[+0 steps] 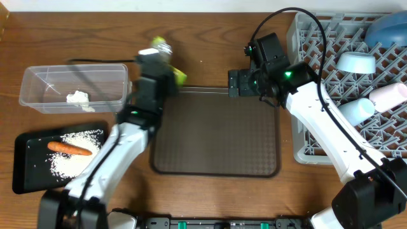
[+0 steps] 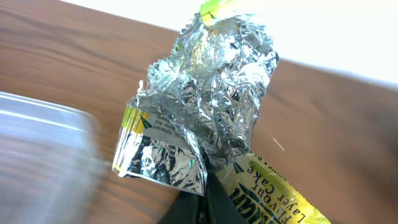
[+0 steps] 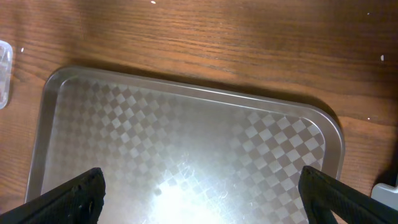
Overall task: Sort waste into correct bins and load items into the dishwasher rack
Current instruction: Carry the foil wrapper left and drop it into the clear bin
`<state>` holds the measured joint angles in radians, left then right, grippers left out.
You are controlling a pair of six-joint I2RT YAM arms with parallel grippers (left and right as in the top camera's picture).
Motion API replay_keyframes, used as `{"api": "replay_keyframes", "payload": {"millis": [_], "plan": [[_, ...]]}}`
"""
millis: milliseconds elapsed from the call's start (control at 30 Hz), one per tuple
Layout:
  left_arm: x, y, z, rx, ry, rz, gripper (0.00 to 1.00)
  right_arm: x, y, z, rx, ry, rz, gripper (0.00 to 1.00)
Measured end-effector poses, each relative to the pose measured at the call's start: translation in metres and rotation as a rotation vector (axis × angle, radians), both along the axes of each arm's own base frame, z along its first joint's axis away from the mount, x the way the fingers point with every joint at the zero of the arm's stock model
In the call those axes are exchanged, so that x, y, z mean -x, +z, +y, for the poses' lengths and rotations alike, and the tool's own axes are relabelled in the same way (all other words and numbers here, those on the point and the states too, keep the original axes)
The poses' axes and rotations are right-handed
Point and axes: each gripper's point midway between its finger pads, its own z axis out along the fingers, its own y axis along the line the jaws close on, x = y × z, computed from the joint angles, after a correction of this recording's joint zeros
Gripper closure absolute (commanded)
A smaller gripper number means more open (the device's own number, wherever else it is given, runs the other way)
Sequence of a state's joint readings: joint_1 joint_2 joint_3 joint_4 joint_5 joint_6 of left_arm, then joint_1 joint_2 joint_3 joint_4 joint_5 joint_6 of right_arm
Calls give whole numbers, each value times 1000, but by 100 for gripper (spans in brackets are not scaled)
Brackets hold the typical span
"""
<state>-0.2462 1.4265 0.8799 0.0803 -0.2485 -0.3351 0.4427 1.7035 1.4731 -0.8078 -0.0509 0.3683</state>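
My left gripper [image 2: 200, 202] is shut on the yellow-green snack packet [image 2: 205, 99], whose crumpled silver inside faces the left wrist camera. From overhead the packet [image 1: 161, 45] sticks out past the left gripper [image 1: 164, 62], above the wood just right of the clear tub [image 1: 38, 79]. The tub holds white tissue [image 1: 77, 97]. On the black tray [image 1: 25, 175] lie rice [image 1: 73, 159] and a carrot [image 1: 68, 149]. My right gripper [image 3: 205, 199] hangs open and empty over the brown tray [image 3: 186, 124], next to the dishwasher rack [image 1: 318, 137].
The rack holds a dark-blue bowl [image 1: 388, 28], a white bowl [image 1: 356, 62], a white cup and a pink cup [image 1: 356, 109] [image 1: 389, 95]. The brown serving tray [image 1: 216, 137] fills the table's middle. My right gripper [image 1: 236, 83] is at its far right corner.
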Motion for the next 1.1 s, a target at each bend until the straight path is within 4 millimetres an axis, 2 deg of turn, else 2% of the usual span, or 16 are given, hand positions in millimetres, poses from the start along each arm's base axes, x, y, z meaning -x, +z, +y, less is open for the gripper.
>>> {"api": "replay_keyframes", "payload": {"millis": [67,133,233,333,367,433,500,567,667,800,867,1000,1033,1100], "plan": [[-1,9,33,-9,98,-24,94,0,0,0,0,0,0,1],[-1,9,67,-13,197,-27,94,0,0,0,0,0,0,1],[1,0,119,0,345,-17,93,0,0,0,0,0,0,1],[3,-14,158,8,455,-7,88,0,0,0,0,0,0,1],[3,-20,169,11,484,-1,85,0,0,0,0,0,0,1],[4,-31,186,10,526,14,67,0,0,0,0,0,0,1],[3,-35,196,16,554,9,57,0,0,0,0,0,0,1],[1,-32,202,22,568,-15,40,0,0,0,0,0,0,1],[0,-27,204,28,576,-40,4,0,0,0,0,0,0,1],[3,-28,199,39,560,-19,0,0,0,0,0,0,0,1],[7,-20,192,49,540,-18,2,0,0,0,0,0,0,1],[24,20,173,88,505,-69,2,0,0,0,1,0,1,1],[36,36,164,111,494,-83,2,0,0,0,0,0,1,1],[52,54,156,139,488,-103,2,0,0,0,1,0,1,1]]}}
